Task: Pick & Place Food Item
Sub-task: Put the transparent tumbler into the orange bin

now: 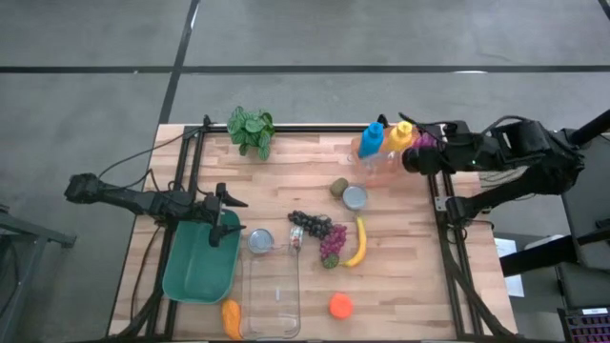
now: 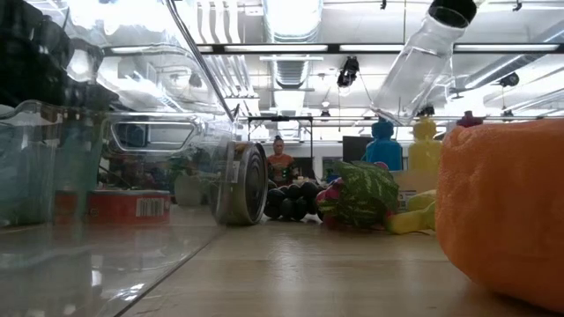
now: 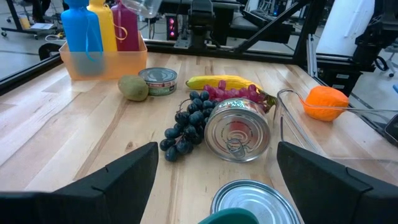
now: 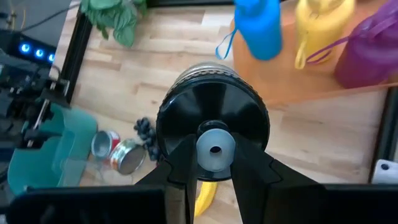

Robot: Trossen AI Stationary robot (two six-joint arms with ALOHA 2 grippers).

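Robot lab: ceiling ducts [image 2: 295, 62], framed workbench [image 1: 286, 171]

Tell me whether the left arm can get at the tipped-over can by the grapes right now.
Probably yes. The left gripper is open over the green bin, the tipped can lies straight ahead, and only the upright can sits between.

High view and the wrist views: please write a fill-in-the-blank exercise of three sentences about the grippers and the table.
1. The right gripper holds the clear bottle by its ____ cap.
2. The left gripper is ____.
3. The fruit beside the upright can is a ____.

Missing words: black; open; kiwi.
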